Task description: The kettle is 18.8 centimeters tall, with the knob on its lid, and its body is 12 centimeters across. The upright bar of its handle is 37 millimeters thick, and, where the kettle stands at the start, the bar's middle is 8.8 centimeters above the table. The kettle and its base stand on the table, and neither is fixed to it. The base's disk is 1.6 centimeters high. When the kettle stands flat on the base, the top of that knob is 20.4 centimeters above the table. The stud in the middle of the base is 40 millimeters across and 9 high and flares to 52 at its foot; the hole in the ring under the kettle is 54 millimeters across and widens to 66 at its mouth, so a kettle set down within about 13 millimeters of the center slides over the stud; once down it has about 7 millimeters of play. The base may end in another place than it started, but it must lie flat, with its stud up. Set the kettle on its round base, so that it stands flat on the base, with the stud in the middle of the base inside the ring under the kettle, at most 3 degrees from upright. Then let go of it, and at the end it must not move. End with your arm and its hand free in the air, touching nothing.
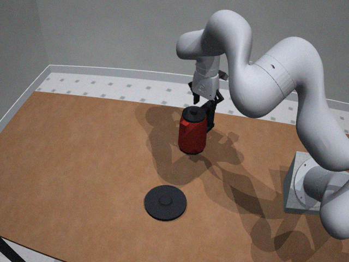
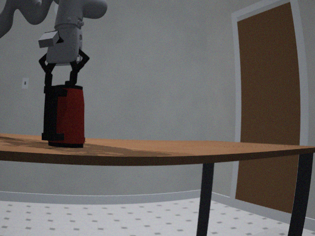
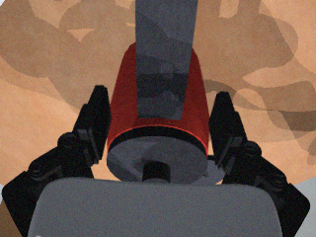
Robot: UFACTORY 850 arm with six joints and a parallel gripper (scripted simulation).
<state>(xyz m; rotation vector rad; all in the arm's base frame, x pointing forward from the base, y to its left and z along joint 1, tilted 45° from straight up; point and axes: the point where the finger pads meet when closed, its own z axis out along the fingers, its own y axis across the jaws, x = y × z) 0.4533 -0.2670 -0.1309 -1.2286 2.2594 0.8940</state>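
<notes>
The red kettle [image 1: 192, 135] [image 2: 72, 116] [image 3: 124, 106] stands upright on the wooden table [image 1: 56, 146] [image 2: 203, 150]. Its black handle [image 1: 210, 117] [image 2: 49, 114] [image 3: 165, 46] is on the side towards the arm. My gripper [image 1: 205, 102] [image 2: 60, 82] [image 3: 161, 104] is open and points straight down over the kettle's top. Its fingertips are at about lid height, one on each side, and hold nothing. The round black base [image 1: 165, 202] lies flat with its stud [image 1: 165, 200] up, apart from the kettle and nearer the front edge. It does not show in the other views.
The arm's grey mount [image 1: 292, 180] stands at the table's right side. The arm's large links arch above the right half of the table. The table's far edge runs just behind the kettle. A brown door [image 2: 267, 101] is in a side wall.
</notes>
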